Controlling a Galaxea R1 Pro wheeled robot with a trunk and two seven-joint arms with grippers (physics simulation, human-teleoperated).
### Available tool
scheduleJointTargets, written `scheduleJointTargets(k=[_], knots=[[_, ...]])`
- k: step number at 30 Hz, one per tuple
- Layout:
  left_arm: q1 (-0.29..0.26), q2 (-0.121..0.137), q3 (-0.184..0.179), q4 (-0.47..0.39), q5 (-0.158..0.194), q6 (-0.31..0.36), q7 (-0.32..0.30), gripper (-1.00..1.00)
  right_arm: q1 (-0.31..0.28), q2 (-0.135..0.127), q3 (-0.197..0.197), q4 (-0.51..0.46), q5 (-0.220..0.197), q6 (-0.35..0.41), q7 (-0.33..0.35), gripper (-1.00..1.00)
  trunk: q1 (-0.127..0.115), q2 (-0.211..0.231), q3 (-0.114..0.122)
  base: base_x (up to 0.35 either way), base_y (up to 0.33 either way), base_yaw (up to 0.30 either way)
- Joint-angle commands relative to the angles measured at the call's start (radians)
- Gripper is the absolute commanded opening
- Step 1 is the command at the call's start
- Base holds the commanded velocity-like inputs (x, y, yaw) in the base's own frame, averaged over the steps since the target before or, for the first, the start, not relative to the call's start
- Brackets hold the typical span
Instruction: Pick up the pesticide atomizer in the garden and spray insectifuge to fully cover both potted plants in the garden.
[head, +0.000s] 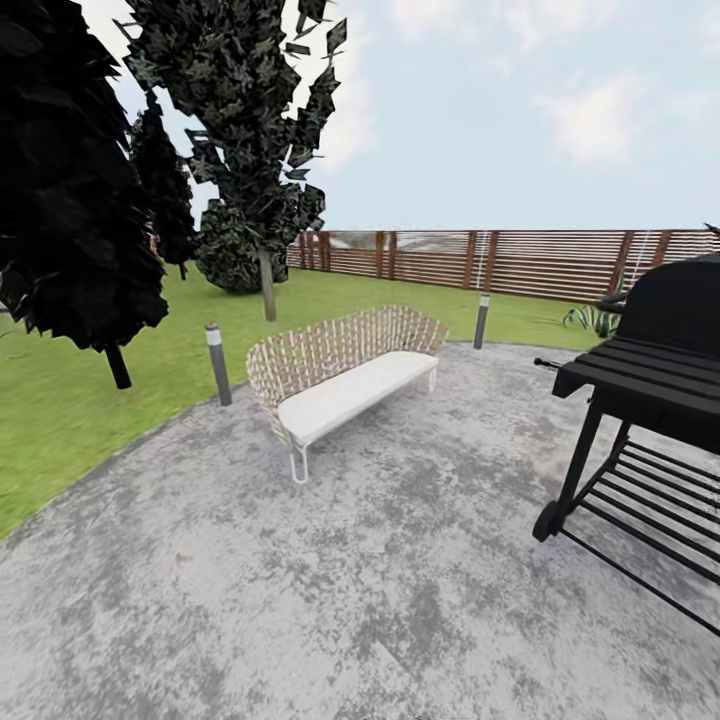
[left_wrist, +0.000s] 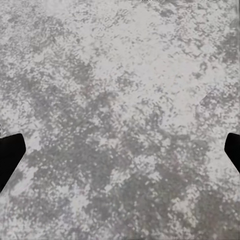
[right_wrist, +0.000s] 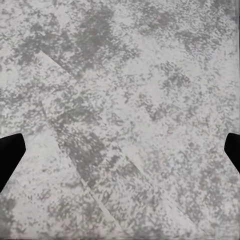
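Observation:
The pesticide atomizer is out of view. In the head view the garden lawn (head: 90, 420) borders a grey round patio (head: 330, 560). One potted plant (head: 592, 318), a low rosette of pointed green leaves, sits far off at the right, beside the grill and in front of the fence; its pot is too small to make out. My left gripper (left_wrist: 120, 155) is open, its dark fingertips (left_wrist: 10, 152) at the picture's two edges with only mottled paving between them. My right gripper (right_wrist: 120, 155) is likewise open over paving, holding nothing.
A wicker bench (head: 340, 370) with a white seat stands near the patio's far edge ahead. A black grill (head: 650, 400) on wheels stands close at the right. Two grey bollards (head: 218, 363) (head: 481, 320) mark the patio edge. Dark trees (head: 70, 200) stand at the left, with a brown slatted fence (head: 500, 260) behind.

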Motion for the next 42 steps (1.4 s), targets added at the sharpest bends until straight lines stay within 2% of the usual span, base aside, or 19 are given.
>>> scheduleJointTargets(k=[1,21,34,42], knots=[[-0.001,0.000,-0.001,0.000,0.006,-0.003,0.001,1.00,-0.001,0.000,0.000,0.001,-0.001,-0.003,-0.002,1.00,0.000,-0.001,-0.001,-0.094,0.314,-0.296],[-0.001,0.002,0.002,0.000,0.007,-0.005,0.002,1.00,-0.001,0.000,0.001,0.001,-0.001,-0.003,-0.002,1.00,0.000,-0.001,-0.001,-0.142,0.265,-0.296],[-0.001,0.005,0.006,-0.001,0.007,-0.006,0.003,1.00,-0.001,0.000,0.001,0.001,-0.002,-0.003,-0.002,1.00,0.000,-0.001,-0.001,-0.045,0.053,-0.296],[-0.001,0.003,0.004,-0.001,0.006,-0.006,0.002,1.00,-0.001,0.000,0.000,0.001,-0.001,-0.003,-0.002,1.00,0.000,-0.001,-0.001,-0.211,0.199,-0.296]])
